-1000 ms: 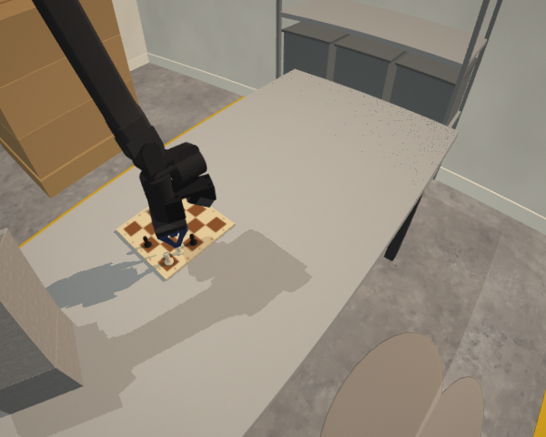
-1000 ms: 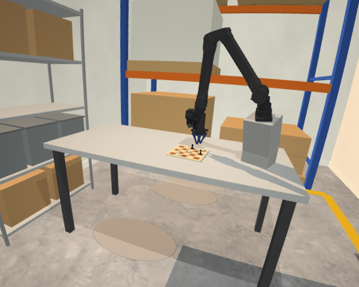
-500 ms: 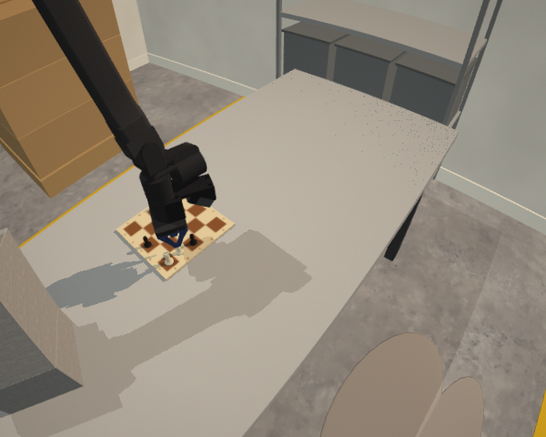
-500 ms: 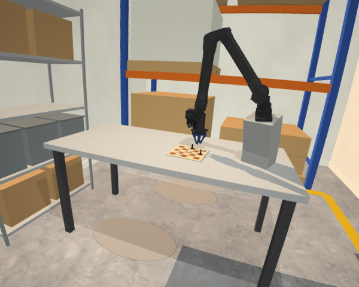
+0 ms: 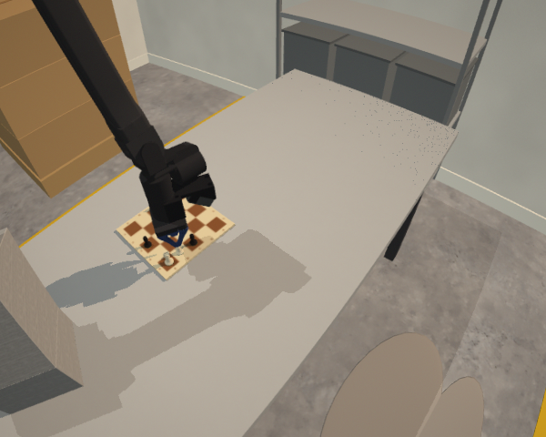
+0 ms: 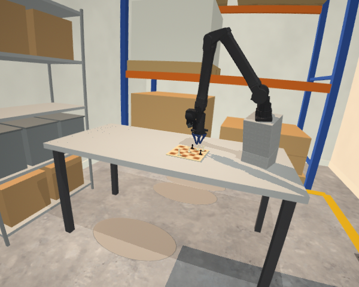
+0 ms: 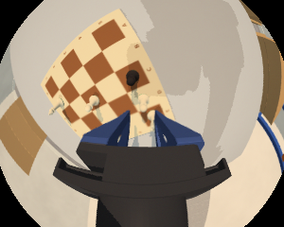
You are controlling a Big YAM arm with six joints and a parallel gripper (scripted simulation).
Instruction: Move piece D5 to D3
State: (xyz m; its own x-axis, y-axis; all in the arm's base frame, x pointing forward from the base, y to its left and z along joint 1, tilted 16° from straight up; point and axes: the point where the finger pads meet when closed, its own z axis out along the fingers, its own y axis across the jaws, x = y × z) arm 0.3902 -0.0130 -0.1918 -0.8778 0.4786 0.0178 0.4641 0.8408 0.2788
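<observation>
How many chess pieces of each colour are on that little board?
White pieces: 4
Black pieces: 2
Total: 6

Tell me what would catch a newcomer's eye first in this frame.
The long black jointed arm arches from a grey block pedestal down over a small tan-and-brown chessboard on the pale table. Its blue fingers hang just above the board's near squares, among a few tiny black and white pieces, with a white piece showing between them.
</observation>
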